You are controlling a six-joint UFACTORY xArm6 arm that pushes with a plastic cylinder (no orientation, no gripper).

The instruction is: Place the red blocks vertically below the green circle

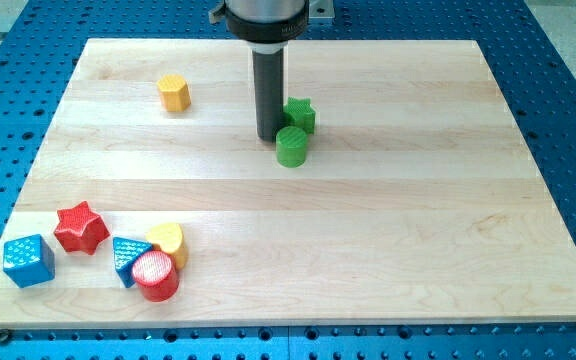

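Nearest the camera, at the view's bottom left, sits a cluster of small plastic blocks on the pale wooden table top [388,250]. Lowest of them is the red cylinder block [155,276], its round striped top facing up, touching the blue triangular block [127,257] on its left and the yellow heart-shaped block [167,242] just behind it. A little further left stands the red star-shaped block [80,228], free on all sides, and beside it at the board's edge the blue cube block [28,260].

Well apart from these, past the middle of the board toward the view's top, stands the green circular cylinder block [291,146], with the green star-shaped block [300,116] touching or nearly touching it from behind; I cannot tell which from this angle. My tip [267,138] rests on the board just to the left of the green circle, holding nothing, as a bare rod does.

Both red blocks lie down and to the left of my tip, so the coming push has to carry them rightward along the board until they sit in line under the green circle. Neither red block is in place yet.

Farthest off, near the view's top left, is the yellow hexagonal block [174,92], clear of everything
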